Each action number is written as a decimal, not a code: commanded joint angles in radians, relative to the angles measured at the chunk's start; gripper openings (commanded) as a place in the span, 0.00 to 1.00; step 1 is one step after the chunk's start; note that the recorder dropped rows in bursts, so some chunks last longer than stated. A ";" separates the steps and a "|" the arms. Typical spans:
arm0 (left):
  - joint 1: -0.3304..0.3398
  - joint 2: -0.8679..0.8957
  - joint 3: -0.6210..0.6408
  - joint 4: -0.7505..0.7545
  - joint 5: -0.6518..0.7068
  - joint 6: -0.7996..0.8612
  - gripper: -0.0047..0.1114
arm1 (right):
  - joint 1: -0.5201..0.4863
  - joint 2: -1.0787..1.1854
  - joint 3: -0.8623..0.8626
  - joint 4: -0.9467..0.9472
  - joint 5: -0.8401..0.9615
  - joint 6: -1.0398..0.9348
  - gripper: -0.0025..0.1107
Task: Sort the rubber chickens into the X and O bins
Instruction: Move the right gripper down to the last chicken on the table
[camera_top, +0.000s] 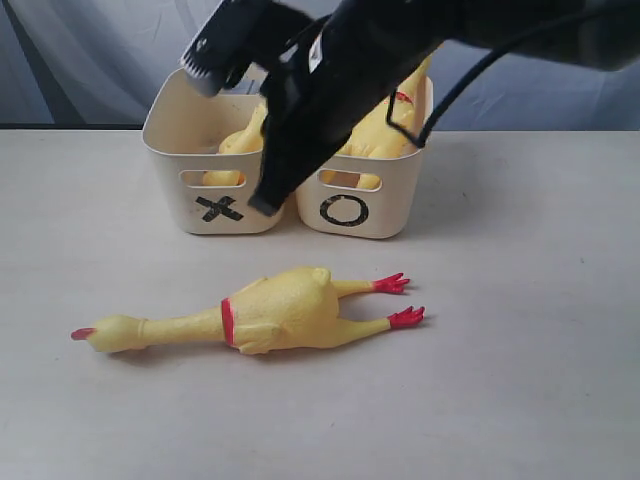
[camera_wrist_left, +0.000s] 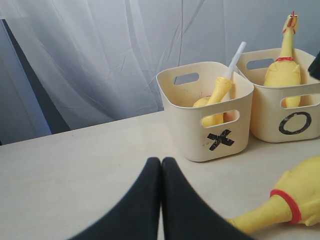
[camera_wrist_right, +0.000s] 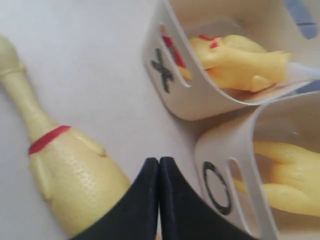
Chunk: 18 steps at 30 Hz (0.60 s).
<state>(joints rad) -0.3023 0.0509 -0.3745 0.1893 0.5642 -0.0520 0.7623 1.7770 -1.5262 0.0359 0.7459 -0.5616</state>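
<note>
One rubber chicken (camera_top: 270, 310) lies flat on the table in front of the bins, head to the left and red feet to the right; it also shows in both wrist views (camera_wrist_left: 295, 200) (camera_wrist_right: 75, 185). A second chicken (camera_top: 243, 140) (camera_wrist_left: 217, 95) (camera_wrist_right: 235, 60) lies in the X bin (camera_top: 215, 205) (camera_wrist_left: 220, 137) (camera_wrist_right: 165, 75). A third (camera_top: 385, 130) (camera_wrist_left: 284, 70) (camera_wrist_right: 290, 180) stands in the O bin (camera_top: 350, 212) (camera_wrist_left: 295, 122) (camera_wrist_right: 217, 185). My right gripper (camera_top: 265, 205) (camera_wrist_right: 159, 161) hangs shut and empty before the seam between the bins. My left gripper (camera_wrist_left: 161, 161) is shut and empty, well above the table, left of the bins.
The right arm (camera_top: 400, 50) reaches down across both bins from the upper right, hiding part of their insides. A white rod-like piece (camera_wrist_left: 236, 57) sticks up over the X bin. A grey curtain (camera_wrist_left: 100, 60) hangs behind the pale table (camera_top: 520, 380).
</note>
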 joint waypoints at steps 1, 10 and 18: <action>0.001 -0.005 0.006 -0.006 -0.016 -0.001 0.04 | 0.058 0.063 -0.004 0.089 0.015 -0.143 0.01; 0.001 -0.005 0.006 -0.008 -0.016 -0.001 0.04 | 0.162 0.186 -0.004 0.165 -0.014 -0.209 0.01; 0.001 -0.005 0.006 -0.008 -0.016 -0.001 0.04 | 0.242 0.283 -0.004 0.170 -0.221 -0.254 0.03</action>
<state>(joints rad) -0.3023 0.0509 -0.3745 0.1893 0.5642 -0.0520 0.9905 2.0423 -1.5262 0.2036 0.5986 -0.7982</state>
